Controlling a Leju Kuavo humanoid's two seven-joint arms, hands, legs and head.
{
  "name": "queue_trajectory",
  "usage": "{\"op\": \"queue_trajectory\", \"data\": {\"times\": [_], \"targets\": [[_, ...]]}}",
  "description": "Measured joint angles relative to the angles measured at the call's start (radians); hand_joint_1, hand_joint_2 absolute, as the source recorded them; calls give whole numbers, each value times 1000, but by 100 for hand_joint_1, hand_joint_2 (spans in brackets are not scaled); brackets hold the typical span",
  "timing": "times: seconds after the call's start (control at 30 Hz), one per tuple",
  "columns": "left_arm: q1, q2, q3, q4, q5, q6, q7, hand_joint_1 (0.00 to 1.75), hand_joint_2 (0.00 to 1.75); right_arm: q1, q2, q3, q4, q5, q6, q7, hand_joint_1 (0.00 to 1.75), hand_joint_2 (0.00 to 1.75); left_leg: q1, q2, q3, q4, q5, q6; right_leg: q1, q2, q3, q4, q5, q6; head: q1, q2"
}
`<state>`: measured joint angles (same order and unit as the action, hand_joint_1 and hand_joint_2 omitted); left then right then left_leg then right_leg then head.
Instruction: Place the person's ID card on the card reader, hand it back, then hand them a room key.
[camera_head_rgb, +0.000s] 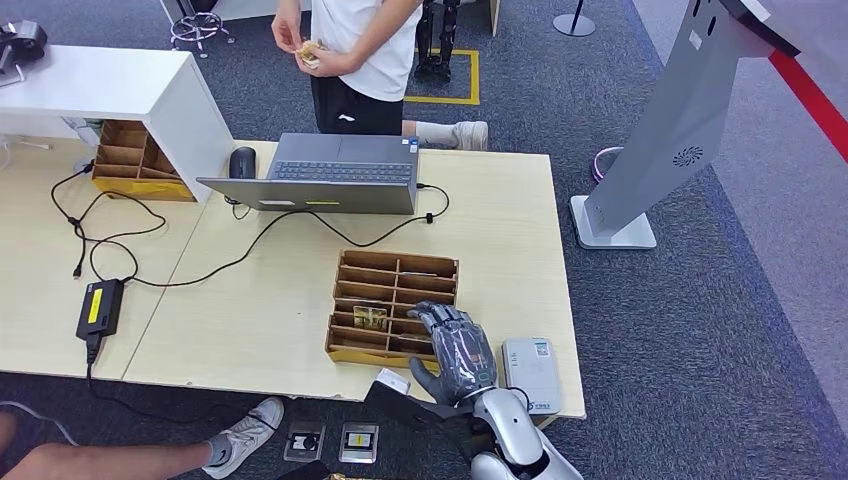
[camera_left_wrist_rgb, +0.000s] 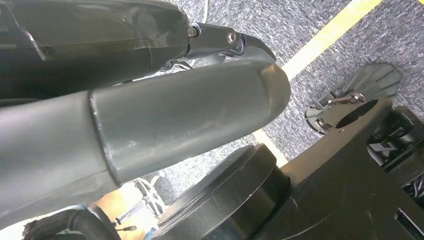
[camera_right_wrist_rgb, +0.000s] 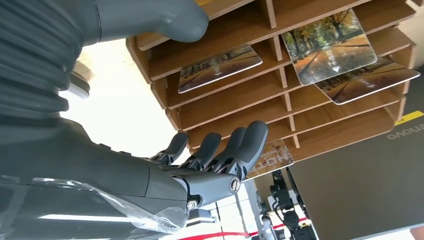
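My right hand hovers over the near right corner of a wooden slotted tray, fingers spread and holding nothing. In the right wrist view the hand has its fingers and thumb apart, close to slots that hold picture-printed room key cards. One key card lies in a near slot. The white card reader sits just right of the hand at the table's near edge. A person stands beyond the table holding a small card-like thing. My left hand hangs low, holding nothing.
An open laptop and mouse sit at the far edge, with cables and a power brick to the left. A white shelf covers a second wooden tray. A white kiosk stand rises on the right. Someone's shoe is below the near edge.
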<state>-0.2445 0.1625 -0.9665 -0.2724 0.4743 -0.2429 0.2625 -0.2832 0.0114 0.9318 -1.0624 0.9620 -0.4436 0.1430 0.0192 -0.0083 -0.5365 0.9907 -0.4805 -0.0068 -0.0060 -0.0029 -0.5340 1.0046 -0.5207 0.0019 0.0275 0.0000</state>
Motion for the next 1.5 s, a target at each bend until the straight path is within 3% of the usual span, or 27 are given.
{"op": "queue_trajectory", "data": {"times": [0.43,1.5], "targets": [[0,0,21,0,-20,-6,8,0,0,13,-28,-5,-1,25,-3,33,78,175,0,0,0,0,0,0,0,0,0,0,0,0,0,0],[6,-1,68,0,-54,-9,8,0,0,19,-23,-1,-36,32,-2,-14,77,175,0,0,-1,0,0,0,0,0,0,0,0,0,0,0]]}}
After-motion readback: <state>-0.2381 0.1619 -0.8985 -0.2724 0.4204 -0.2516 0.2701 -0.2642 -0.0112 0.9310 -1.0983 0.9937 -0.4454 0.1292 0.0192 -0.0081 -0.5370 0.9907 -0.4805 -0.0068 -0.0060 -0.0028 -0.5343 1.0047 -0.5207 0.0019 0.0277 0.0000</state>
